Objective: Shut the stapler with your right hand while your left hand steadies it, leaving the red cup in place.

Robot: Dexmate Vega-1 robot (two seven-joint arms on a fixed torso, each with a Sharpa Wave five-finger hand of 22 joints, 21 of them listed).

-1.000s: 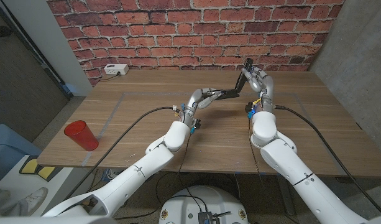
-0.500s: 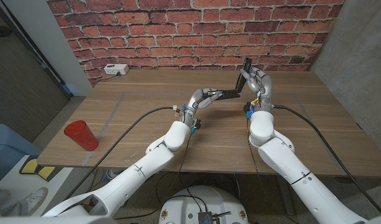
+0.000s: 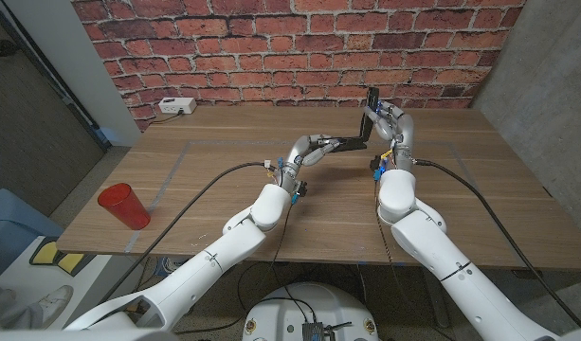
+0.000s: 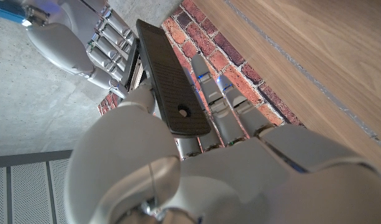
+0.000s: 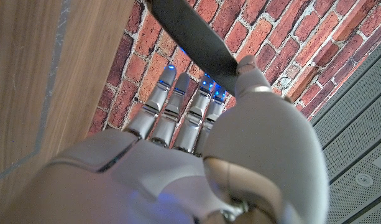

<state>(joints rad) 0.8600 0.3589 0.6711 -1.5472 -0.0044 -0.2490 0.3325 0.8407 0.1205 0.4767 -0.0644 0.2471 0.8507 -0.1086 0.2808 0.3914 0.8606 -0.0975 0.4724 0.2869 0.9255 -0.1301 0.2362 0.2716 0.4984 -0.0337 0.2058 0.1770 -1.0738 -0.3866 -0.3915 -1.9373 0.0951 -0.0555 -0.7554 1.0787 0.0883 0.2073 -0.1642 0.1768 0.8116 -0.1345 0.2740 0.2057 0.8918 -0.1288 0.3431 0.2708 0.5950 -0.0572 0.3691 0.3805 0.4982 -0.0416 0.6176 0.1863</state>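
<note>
- Stapler (image 3: pixel 358 133) open, held above the table (image 3: pixel 214 180) near the brick wall (image 3: pixel 271 47)
- Left hand (image 3: pixel 314 150) grips its base; right hand (image 3: pixel 390 123) holds the raised arm
- Red cup (image 3: pixel 123 206) stands far left

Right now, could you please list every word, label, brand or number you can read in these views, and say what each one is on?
No text can be read in any view.
Stapler: plain black, no brand or label visible.
Red cup: no print visible.
White box by the brick wall: any marking is too small to read.
</note>
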